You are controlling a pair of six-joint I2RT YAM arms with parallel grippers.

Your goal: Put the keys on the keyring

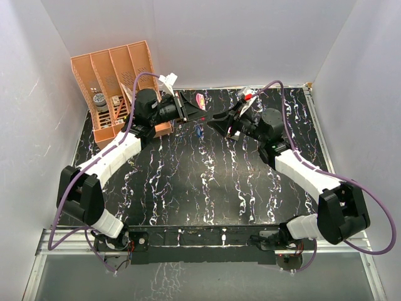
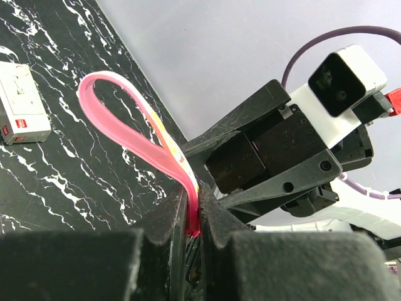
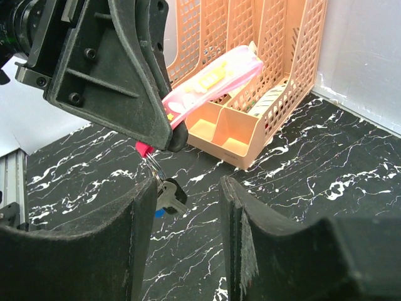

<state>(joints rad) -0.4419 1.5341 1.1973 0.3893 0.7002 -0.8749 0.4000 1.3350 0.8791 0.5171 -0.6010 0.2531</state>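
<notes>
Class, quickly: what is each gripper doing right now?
Left gripper: closed on the keyring, by its pink strap.
Right gripper: open, holding nothing.

light: bright, even | shadows: soft | blur: near wrist-view foregrounds

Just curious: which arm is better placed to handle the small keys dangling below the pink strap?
Probably right: the right gripper is open, facing the dark-headed key under the thin silver ring. The left gripper is busy, shut on the flat pink strap.
</notes>
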